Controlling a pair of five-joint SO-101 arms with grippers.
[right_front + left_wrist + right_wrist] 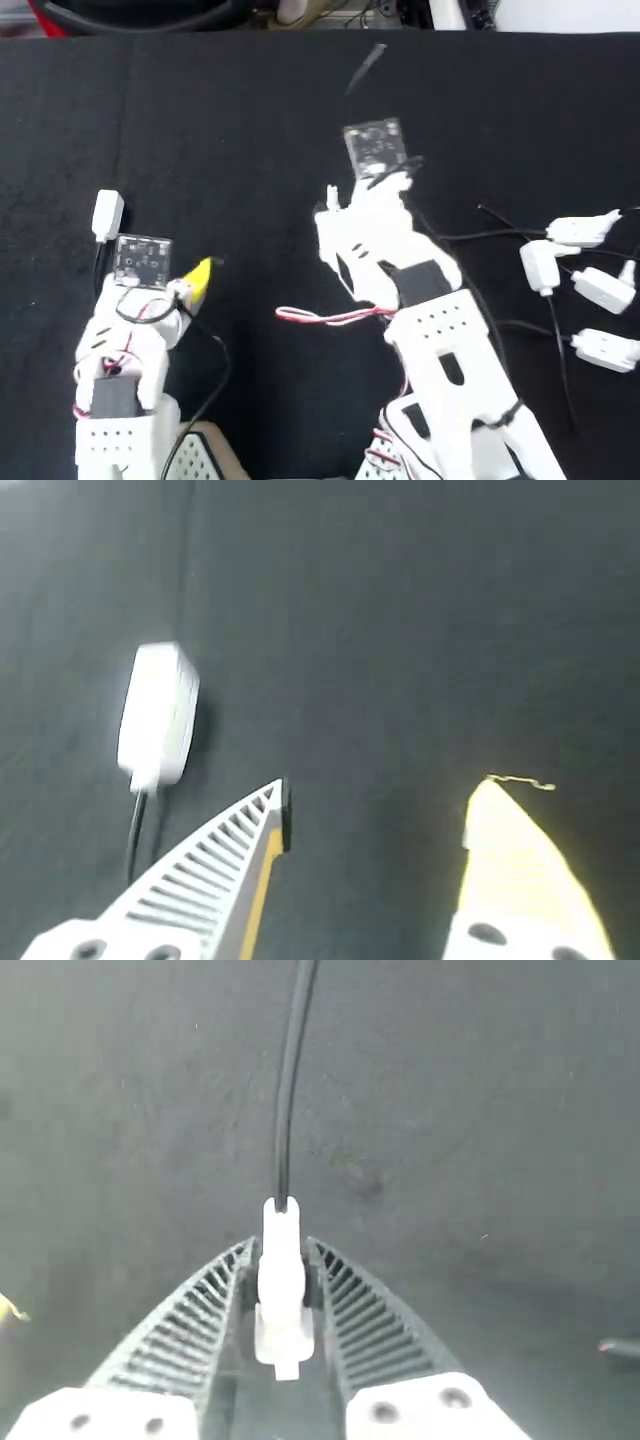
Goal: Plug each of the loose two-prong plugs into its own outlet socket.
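Right end effector (281, 1252) clamped on white plug (281, 1285), cord (290, 1080) trailing over black counter (250, 150); left end effector (380, 785) spread apart near white corded block (157, 715); more corded white pieces (603, 288) clustered beyond right arm.

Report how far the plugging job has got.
Done: about three joined pairs can be made out in the cluster at the high view's right. In hand: the right gripper is shut on a white plug with a black cable. The left gripper is open near a white connector. Left: that one, plus perhaps the lowest connector at the high view's right.
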